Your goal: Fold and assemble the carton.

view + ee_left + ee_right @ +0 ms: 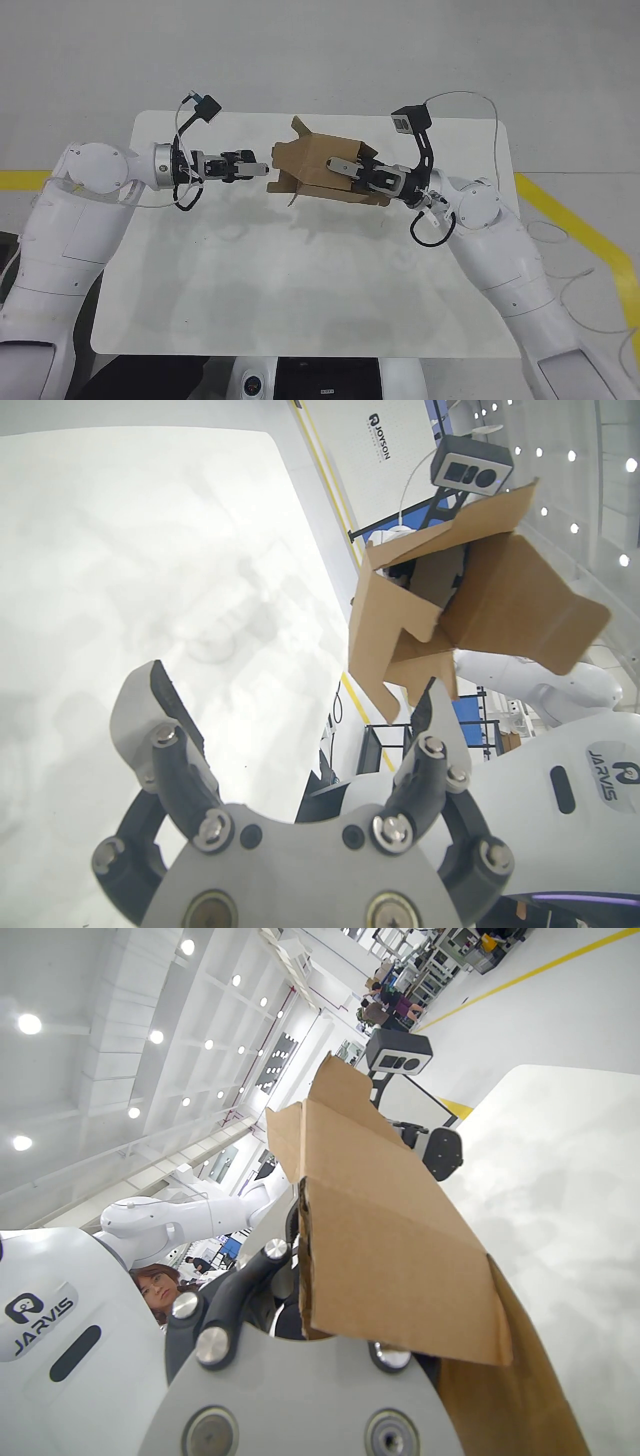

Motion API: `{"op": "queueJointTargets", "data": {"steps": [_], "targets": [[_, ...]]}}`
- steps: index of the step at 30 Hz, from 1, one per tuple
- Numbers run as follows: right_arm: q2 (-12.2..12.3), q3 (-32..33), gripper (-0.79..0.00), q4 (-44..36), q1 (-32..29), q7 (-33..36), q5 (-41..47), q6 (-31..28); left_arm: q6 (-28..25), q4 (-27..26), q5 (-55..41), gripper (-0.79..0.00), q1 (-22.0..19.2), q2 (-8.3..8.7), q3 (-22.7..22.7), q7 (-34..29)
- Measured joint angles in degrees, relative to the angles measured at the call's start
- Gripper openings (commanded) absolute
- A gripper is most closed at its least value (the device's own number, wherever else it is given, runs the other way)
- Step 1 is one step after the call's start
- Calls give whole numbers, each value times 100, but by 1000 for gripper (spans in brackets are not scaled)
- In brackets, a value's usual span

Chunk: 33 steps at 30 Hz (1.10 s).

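Over far middle of white flat table [300, 290], brown cardboard carton [318, 165] sits in right gripper [348, 168], which pinches one wall tight. Carton does not touch table. Left gripper [295, 680] hangs just beside loose flap [372, 650] at carton end facing it, fingers spread wide, holding nothing. Carton already popped into box shape, walls standing. Flaps stick out, that end open. Guess: about midway. Left to do: push flaps in, tuck them, close ends.

We make out a logo with two lines of dark lettering on the white wall panel [400, 455] beyond the table [150, 550].
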Motion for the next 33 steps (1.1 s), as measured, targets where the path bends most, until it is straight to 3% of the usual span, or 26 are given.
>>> {"op": "queueJointTargets", "data": {"steps": [8,16,33], "targets": [[-80,-149,-785,80,84,-153,-16,-97,-18,-15,220,0,39,-15,52,178],[-156,-299,-785,169,152,-243,-98,-189,91,51,-511,0,-28,-44,103,-456],[-212,-236,-785,265,143,-356,-184,-287,78,302,-809,0,-132,-40,-106,-463]]}}
